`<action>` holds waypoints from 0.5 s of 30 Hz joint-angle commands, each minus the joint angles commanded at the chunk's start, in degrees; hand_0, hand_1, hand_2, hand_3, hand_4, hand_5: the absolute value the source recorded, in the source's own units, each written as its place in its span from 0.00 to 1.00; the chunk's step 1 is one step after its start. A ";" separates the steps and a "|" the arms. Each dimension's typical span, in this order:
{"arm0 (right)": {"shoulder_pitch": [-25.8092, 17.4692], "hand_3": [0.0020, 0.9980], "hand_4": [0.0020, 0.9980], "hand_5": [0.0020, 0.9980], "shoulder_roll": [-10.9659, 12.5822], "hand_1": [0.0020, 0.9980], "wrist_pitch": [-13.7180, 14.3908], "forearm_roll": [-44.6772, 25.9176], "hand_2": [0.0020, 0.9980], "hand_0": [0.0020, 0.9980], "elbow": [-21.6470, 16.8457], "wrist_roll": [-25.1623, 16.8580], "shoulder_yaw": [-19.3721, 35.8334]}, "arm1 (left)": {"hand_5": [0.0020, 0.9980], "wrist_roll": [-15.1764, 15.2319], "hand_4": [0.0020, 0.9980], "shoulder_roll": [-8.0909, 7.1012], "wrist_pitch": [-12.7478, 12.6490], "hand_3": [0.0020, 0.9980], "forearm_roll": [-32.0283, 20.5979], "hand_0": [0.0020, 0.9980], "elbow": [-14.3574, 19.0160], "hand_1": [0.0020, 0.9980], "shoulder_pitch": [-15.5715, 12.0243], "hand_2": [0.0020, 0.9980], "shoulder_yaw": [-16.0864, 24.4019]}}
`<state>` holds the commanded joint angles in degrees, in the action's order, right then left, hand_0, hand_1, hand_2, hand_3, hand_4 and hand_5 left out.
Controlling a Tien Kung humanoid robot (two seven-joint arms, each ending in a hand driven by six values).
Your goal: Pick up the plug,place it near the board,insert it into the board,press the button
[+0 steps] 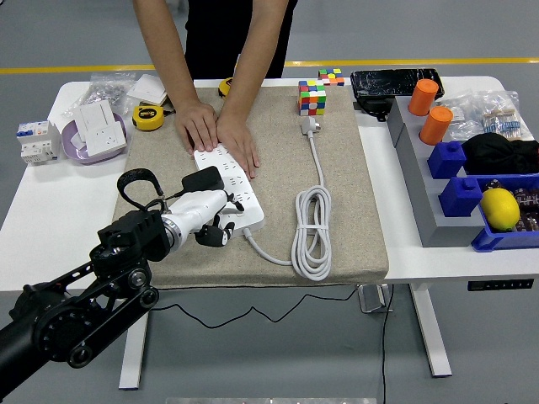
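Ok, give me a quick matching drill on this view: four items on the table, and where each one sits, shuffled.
Items:
1. Rubik's cube
2. yellow tape measure
3. lemon
4. coiled white cable

Places:
A. in the blue bin at the table's right edge
B. on the mat, right of the power strip
C. on the white table just off the mat's far left corner
D. at the mat's far edge, beside the white plug

Pairs: 1-D, 2-C, 3-A, 4-B
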<state>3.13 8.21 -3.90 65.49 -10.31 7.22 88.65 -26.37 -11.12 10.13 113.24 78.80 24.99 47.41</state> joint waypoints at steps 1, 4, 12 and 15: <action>0.00 0.76 1.00 0.75 -0.01 0.75 0.00 0.02 0.73 0.83 0.00 0.00 0.01 | 0.04 0.04 0.43 0.01 -0.01 0.77 -0.01 0.10 -0.05 0.04 -0.02 0.15 -0.02; 0.00 0.76 1.00 0.75 -0.02 0.75 -0.01 -0.01 0.73 0.83 0.00 -0.03 -0.01 | 0.04 0.09 0.43 0.06 -0.07 0.76 0.27 0.10 -0.25 0.03 -0.08 0.15 0.01; 0.00 0.76 1.00 0.75 0.02 0.75 0.01 0.00 0.73 0.83 0.00 -0.01 0.04 | 0.03 -0.15 0.44 -0.08 1.32 0.73 0.60 0.10 -0.43 0.03 -0.09 0.15 -0.16; 0.08 0.76 1.00 0.75 0.03 0.75 0.00 -0.10 0.73 0.84 0.00 -0.07 -0.07 | 0.03 -0.38 0.44 -0.02 1.81 0.72 0.78 0.10 -0.65 0.03 0.02 0.15 -0.20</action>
<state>3.21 8.24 -3.91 65.39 -10.31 7.15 88.59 -26.75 -11.14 11.94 114.02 78.15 25.02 47.20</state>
